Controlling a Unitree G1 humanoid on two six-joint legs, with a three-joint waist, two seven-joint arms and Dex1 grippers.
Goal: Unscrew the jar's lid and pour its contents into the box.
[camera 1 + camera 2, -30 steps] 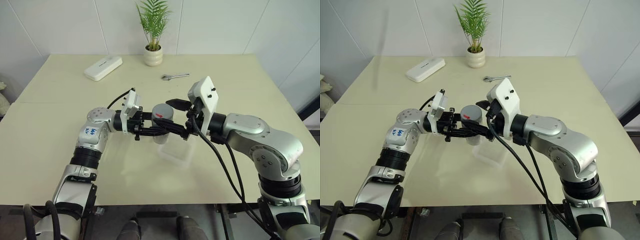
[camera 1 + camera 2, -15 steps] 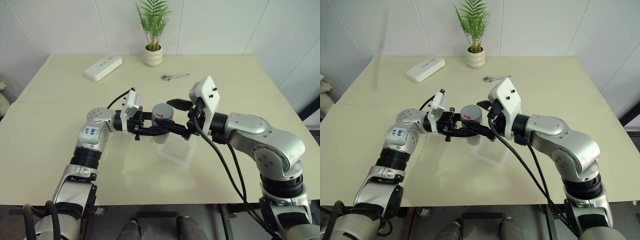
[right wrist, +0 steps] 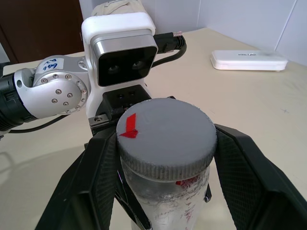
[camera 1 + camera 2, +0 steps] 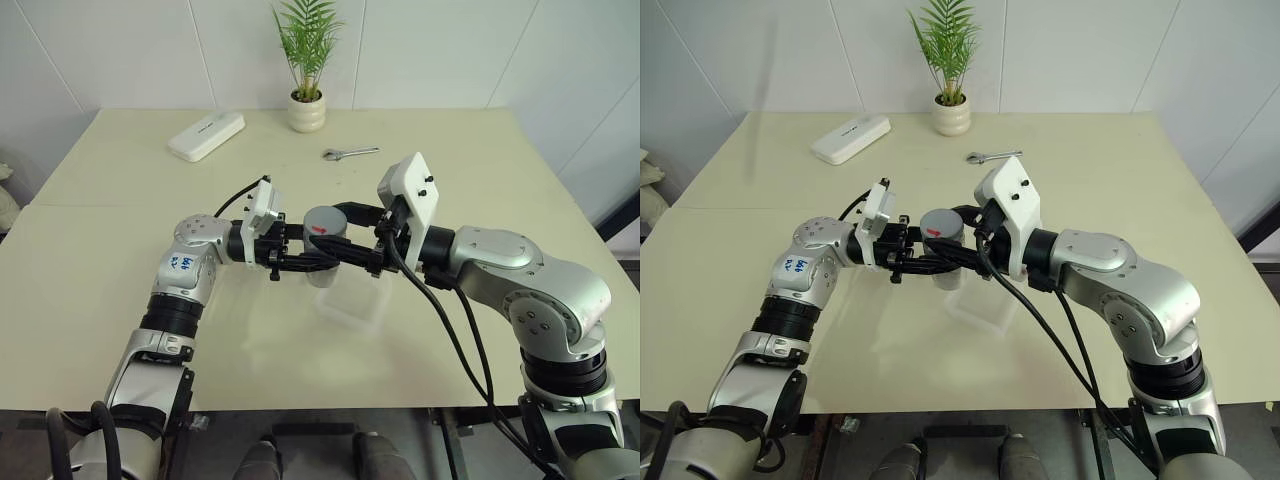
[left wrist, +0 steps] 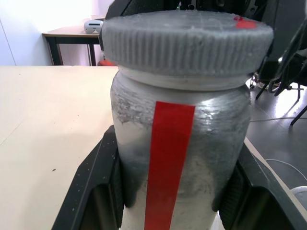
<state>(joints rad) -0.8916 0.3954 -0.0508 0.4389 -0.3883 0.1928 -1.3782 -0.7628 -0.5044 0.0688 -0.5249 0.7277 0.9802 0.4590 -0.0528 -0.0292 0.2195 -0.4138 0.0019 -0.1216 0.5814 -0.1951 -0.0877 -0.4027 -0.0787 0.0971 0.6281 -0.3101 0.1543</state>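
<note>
Right jaws have closed on lid (image 3: 165, 132); wrench (image 4: 350, 152) beyond.

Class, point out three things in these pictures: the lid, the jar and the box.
lid (image 3: 165, 132), right wrist view, flat gray top.
jar (image 5: 170, 158), left wrist view, red stripe on its side.
box (image 4: 352, 308), left eye view, translucent wall below the jar.

Silver arms (image 4: 500, 262) (black cables)

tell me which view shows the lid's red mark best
The right wrist view: it looks down on the lid, so the red mark shows whole. The left wrist view catches only its edge on the rim. Both eye views show it as a small fleck.
</note>
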